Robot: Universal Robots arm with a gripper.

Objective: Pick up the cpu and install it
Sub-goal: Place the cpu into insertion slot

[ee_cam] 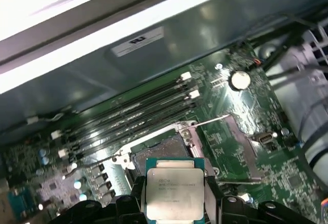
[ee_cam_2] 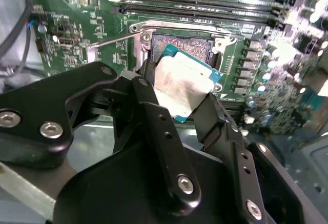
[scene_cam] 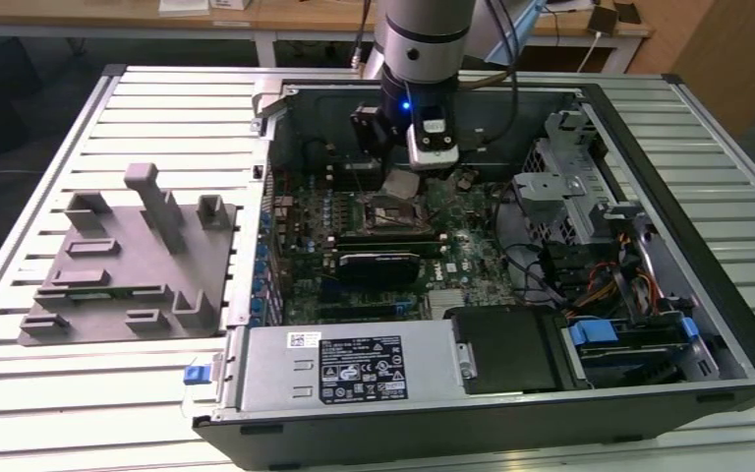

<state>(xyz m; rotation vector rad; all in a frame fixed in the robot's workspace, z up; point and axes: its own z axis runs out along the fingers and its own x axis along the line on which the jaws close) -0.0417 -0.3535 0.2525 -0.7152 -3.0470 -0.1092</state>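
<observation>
The cpu (ee_cam_2: 185,82), a flat square chip with a silvery top and a teal rim, sits clamped between two black fingers (ee_cam_2: 147,98) of my gripper (ee_cam_2: 179,92), which is shut on it. It hangs tilted just above the open motherboard socket (ee_cam_2: 180,47). In the first wrist view the cpu (ee_cam: 174,188) is held between my gripper (ee_cam: 175,196) fingers, with the socket (ee_cam: 160,152) right behind it. In the exterior view my gripper (scene_cam: 404,180) holds the cpu (scene_cam: 400,186) inside the open computer case, slightly above the socket (scene_cam: 385,212).
The socket's retention lever (ee_cam_2: 110,41) stands raised beside it. Memory slots (ee_cam: 138,112) run along one side. The case wall (scene_cam: 692,187), drive cage (scene_cam: 574,187), cables (scene_cam: 601,285) and power supply (scene_cam: 345,369) surround the board. A grey moulded fixture (scene_cam: 129,261) lies on the table at the exterior view's left.
</observation>
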